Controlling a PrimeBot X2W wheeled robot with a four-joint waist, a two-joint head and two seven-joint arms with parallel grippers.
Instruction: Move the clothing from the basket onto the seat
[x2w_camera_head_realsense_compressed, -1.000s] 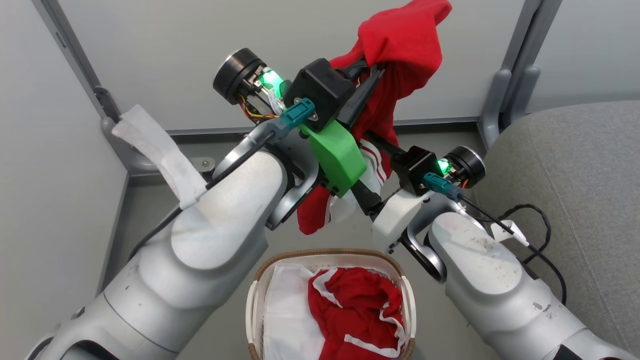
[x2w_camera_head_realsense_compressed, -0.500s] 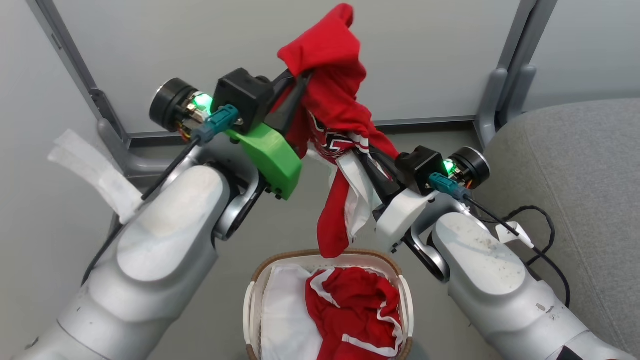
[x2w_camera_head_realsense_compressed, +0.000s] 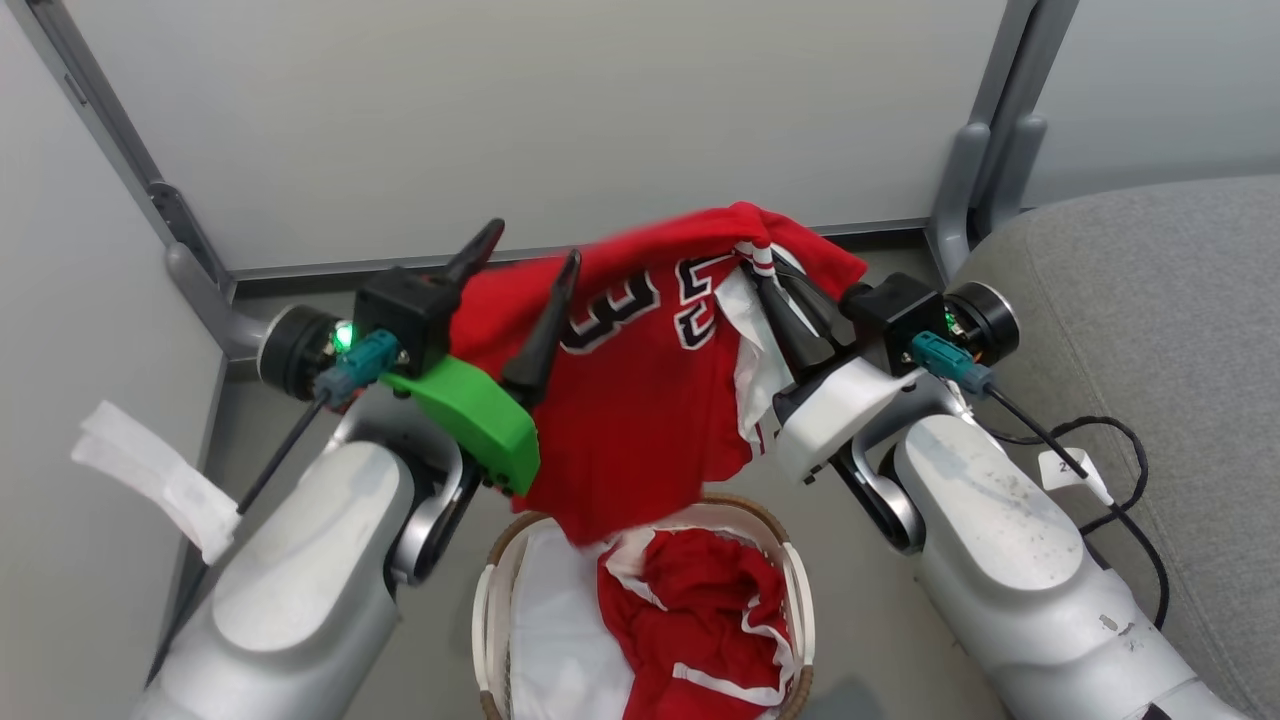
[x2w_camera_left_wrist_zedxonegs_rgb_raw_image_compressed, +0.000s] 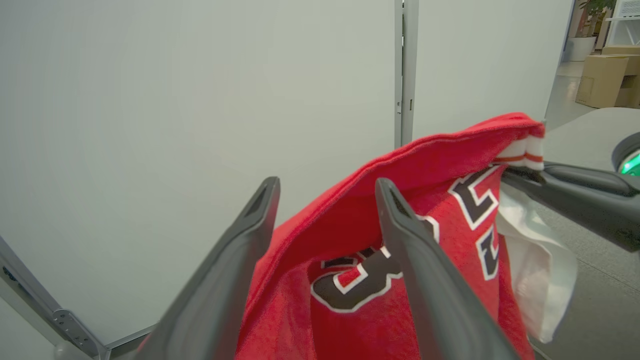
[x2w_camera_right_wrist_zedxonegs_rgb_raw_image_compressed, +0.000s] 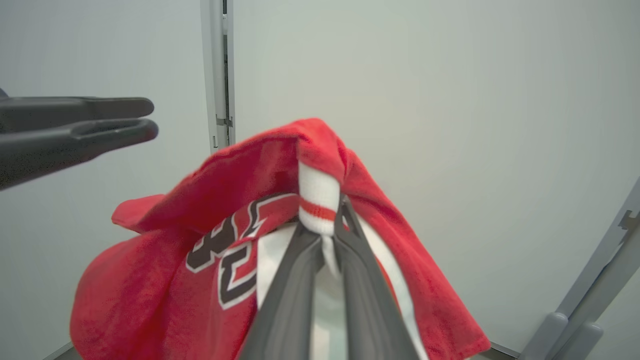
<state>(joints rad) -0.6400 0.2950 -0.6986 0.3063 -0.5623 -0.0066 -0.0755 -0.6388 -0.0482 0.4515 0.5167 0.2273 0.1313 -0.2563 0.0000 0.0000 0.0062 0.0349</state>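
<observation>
Pale partition panels (x2w_camera_head_realsense_compressed: 560, 110) (grey posts (x2w_camera_head_realsense_compressed: 985, 180)), grey floor (x2w_camera_head_realsense_compressed: 860, 610)

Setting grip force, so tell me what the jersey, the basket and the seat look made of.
Jersey: soft matte red knit, probably polyester; it drapes and folds. Basket: smooth white plastic, seemingly perforated, with a brown woven rim, maybe rattan. Seat: grey woven upholstery, matte, faintly textured.

The basket (x2w_camera_head_realsense_compressed: 765, 515) runs off the bottom edge — its far rim (partly) behind the blur-edged jersey (x2w_camera_head_realsense_compressed: 640, 400).
</observation>
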